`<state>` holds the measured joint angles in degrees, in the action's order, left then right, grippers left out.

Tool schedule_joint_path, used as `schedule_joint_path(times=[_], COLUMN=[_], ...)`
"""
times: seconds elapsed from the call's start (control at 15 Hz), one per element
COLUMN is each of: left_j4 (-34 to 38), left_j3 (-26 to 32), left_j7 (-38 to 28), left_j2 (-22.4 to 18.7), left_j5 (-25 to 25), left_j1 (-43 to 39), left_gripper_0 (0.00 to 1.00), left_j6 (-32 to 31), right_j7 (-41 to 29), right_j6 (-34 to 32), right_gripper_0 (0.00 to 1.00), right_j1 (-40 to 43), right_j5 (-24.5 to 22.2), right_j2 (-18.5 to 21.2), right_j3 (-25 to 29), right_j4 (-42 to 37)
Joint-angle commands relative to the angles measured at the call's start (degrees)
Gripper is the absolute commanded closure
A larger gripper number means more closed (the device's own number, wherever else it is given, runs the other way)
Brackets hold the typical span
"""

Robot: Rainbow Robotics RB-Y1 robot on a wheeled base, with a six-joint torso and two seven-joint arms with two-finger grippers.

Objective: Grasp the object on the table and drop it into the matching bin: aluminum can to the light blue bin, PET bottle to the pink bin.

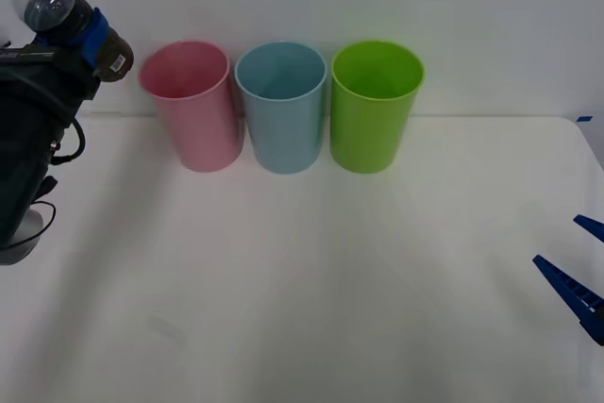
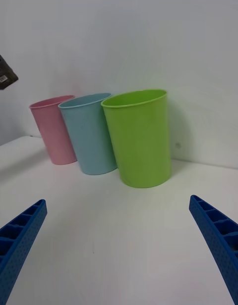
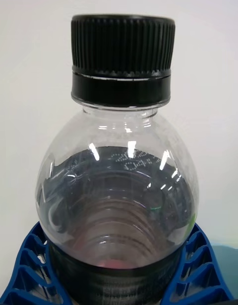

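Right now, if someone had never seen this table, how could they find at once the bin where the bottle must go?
Look at the far edge of the white table, where three tall cup-shaped bins stand in a row against the wall. The pink bin is the one at the robot's left end, nearest the left gripper holding the PET bottle. Its neighbours are the light blue bin and the green bin.

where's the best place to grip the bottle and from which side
Around the label band on its body, fingers closing on opposite sides: that part is straight-walled and widest, while the shoulder tapers to a narrow black cap. The left gripper already clamps the bottle this way, blue fingers hugging the band, raised left of the pink bin.
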<state>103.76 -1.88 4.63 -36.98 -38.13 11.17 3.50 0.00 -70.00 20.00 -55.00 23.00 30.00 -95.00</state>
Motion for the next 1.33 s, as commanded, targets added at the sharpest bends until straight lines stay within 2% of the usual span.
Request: schedule_joint_path(times=[0.07, 0.33, 0.6, 0.87, 1.13, 1.27, 1.33], left_j4=[-5.5, -14.0, -19.6, -22.5, -23.3, -23.3, -23.3], left_j3=[-3.0, -7.0, -9.9, -12.4, -12.5, -12.5, -12.5], left_j7=[-0.1, 0.0, 0.0, 0.0, -0.1, -0.2, -0.2], left_j2=[-0.1, -0.1, 0.0, 0.1, 2.0, 2.4, 2.7], left_j5=[-1.2, -3.3, -4.9, -5.0, -7.0, -7.6, -7.6], left_j1=[6.2, 14.3, 19.3, 22.1, 22.5, 22.6, 22.6], left_gripper_0=[1.0, 1.0, 1.0, 1.0, 1.0, 0.94, 0.83], left_j6=[0.0, 0.0, 0.0, -0.2, -0.3, -0.3, -0.3], right_j7=[0.0, 0.0, 0.0, 0.0, 0.0, 0.0, 0.0], right_j6=[0.0, 0.0, 0.0, 0.0, 0.0, 0.0, 0.0], right_gripper_0=[0.0, 0.0, 0.0, 0.0, 0.0, 0.0, 0.0], right_j1=[0.0, 0.0, 0.0, 0.0, 0.0, 0.0, 0.0], right_j5=[0.0, 0.0, 0.0, 0.0, 0.0, 0.0, 0.0], right_j2=[0.0, 0.0, 0.0, 0.0, 0.0, 0.0, 0.0], right_j3=[0.0, 0.0, 0.0, 0.0, 0.0, 0.0, 0.0], right_j4=[0.0, 0.0, 0.0, 0.0, 0.0, 0.0, 0.0])
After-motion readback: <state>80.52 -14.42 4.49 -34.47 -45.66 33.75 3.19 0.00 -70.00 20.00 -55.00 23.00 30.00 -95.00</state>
